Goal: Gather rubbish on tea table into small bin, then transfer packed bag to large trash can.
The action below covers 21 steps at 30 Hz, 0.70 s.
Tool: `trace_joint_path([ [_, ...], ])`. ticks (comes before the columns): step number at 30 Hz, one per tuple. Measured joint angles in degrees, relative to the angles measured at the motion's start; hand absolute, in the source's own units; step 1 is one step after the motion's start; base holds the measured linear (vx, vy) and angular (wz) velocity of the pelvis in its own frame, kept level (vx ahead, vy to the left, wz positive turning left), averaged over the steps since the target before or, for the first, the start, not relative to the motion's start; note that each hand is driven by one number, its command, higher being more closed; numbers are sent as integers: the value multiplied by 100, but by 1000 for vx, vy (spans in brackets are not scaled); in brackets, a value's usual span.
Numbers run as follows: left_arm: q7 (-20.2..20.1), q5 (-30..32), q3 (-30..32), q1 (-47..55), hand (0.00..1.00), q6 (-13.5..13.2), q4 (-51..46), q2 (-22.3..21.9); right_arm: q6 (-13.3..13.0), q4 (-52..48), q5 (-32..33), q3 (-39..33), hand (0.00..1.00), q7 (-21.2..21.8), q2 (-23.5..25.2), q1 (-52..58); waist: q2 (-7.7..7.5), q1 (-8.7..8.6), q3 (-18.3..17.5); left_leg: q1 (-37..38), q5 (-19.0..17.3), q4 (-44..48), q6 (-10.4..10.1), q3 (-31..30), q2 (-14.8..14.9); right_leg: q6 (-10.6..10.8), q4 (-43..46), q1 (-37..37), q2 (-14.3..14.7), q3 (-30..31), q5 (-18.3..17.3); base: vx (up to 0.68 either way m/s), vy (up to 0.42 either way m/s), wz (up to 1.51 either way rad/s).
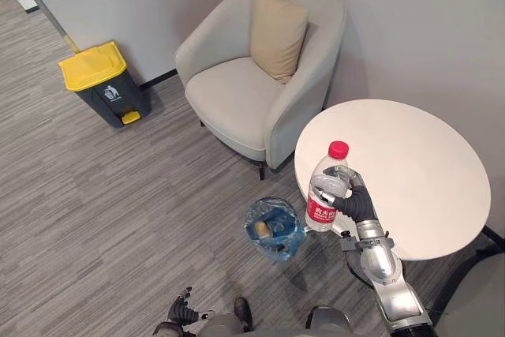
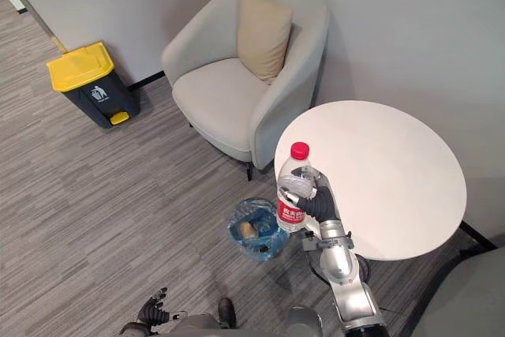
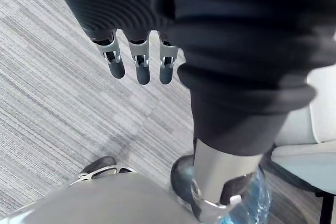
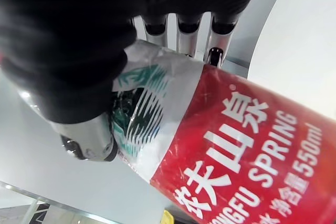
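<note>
1. Left hand (image 1: 183, 311) hangs low at 7 o'clock in the head view, over the grey striped carpet (image 1: 95, 211). Its own wrist view shows the fingers (image 3: 137, 64) straight and relaxed, released, with nothing in them.
2. At 10 o'clock, against the wall, stands the large trash can (image 1: 103, 84). It has a dark grey body, a yellow lid that is down, and a yellow pedal at its foot.
3. At 12 o'clock sits a pale grey armchair (image 1: 237, 92) with a beige cushion (image 1: 276, 31) leaning upright against its back.
4. At 6 o'clock the small bin (image 1: 272, 230) stands on the carpet, lined with a blue bag (image 1: 286, 249) whose mouth is open. A tan item (image 1: 261, 230) lies inside, too small to name. The bin sits just beside the table's rim, with the armchair at 12 o'clock from it.
5. At 4 o'clock the water bottle (image 1: 326, 187) is held upright: clear plastic, red cap, red label. It is at the table's rim, at 2 o'clock from the small bin. Its base is lifted clear of the tabletop.
6. Right hand (image 1: 353, 201) grasps the water bottle at the label, coming from the bottle's 4 o'clock side. In its wrist view the fingers (image 4: 184, 27) curl round the far side of the crinkled plastic while the thumb closes on the near side.
7. At 3 o'clock stands the round white tea table (image 1: 418, 163), close to the wall.
</note>
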Motion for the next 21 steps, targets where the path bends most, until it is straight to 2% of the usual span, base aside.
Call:
trace_joint_path([
  [1, 0, 0, 4, 11, 0, 5, 1, 10, 1, 0, 0, 32, 100, 4, 9, -5, 2, -76, 13, 93, 5, 4, 46, -137, 43, -91, 500, -210, 31, 142, 91, 173, 31, 45],
  [2, -2, -1, 4, 0, 0, 12, 4, -2, -1, 9, 0, 64, 100, 9, -1, -5, 37, -82, 31, 103, -6, 28, 71, -202, 107, -125, 640, -303, 104, 223, 12, 185, -26, 59],
  [3, -6, -7, 12, -18, 0, 30, 12, 18, -10, 54, 0, 93, 100, 77, 3, -9, 44, -107, 33, 102, 12, 121, 23, -347, 276, -210, -92, -329, 544, 564, -74, 117, -48, 54],
  [4, -7, 0, 20, -24, 0, 33, 11, 55, -9, 55, 0, 93, 100, 96, 5, -4, -9, -113, 20, 79, -5, 168, 4, -402, 256, -282, -426, -310, 622, 636, 89, 128, -67, 57],
  [5, -9, 0, 31, -25, 0, 32, 8, 116, -13, 54, 0, 94, 100, 100, 13, 3, -101, -115, -15, 49, -41, 218, -31, -463, 185, -362, -750, -284, 625, 668, 430, 139, -71, 61],
  [6, -6, 7, 38, -112, 0, 50, 91, 83, -18, 121, 2, 45, 100, 94, -62, -26, -113, -167, -20, 33, -106, 382, -90, -646, 192, -351, -787, -192, 649, 580, 589, 165, -74, 47],
  [8, -9, 5, 42, -75, 0, 44, 94, -30, -25, 124, 2, 60, 100, 96, -128, -55, 121, -146, -45, -84, -209, 556, -210, -727, 353, -358, -1054, -14, 721, 553, 591, 178, -50, 22],
  [10, -9, 3, 41, -86, 0, 42, 75, -82, -20, 128, 5, 29, 100, 98, -127, 30, 237, -186, -16, -374, -353, 1066, -259, -746, 465, -373, -1229, 118, 774, 404, 602, 91, -57, 28],
  [12, -10, -6, 42, -64, 0, 36, 47, -100, -18, 128, 10, 2, 100, 98, -124, 183, 252, -176, 15, -521, -467, 1645, -317, -712, 609, -431, -1445, 396, 852, 311, 639, 72, -93, 22],
  [14, -8, -12, 57, -71, 0, 12, -33, -97, -19, 113, 12, -2, 100, 97, -121, 300, 249, -51, 25, -638, -493, 2164, -287, -601, 796, -516, -1717, 749, 972, 276, 701, 65, -110, 3],
  [17, -8, -12, 55, -71, 0, -14, -33, -127, -19, 31, 14, -57, 100, 91, -120, 279, 308, -49, 32, -563, -478, 1915, -309, -613, 823, -537, -1782, 725, 1040, 267, 746, 10, -61, -1],
  [20, -14, -10, 34, -71, 0, -16, -25, -152, -20, 13, 16, -95, 100, 87, -112, 264, 360, -46, 56, -241, -342, 1060, -488, -725, 775, -575, -1943, 621, 1168, 296, 893, -10, -4, -4],
  [21, -17, -10, 30, -71, 0, -16, -22, -153, -19, 13, 16, -95, 100, 87, -105, 263, 369, -45, 61, -222, -340, 981, -488, -722, 789, -584, -1973, 605, 1191, 304, 924, -45, -1, -11],
])
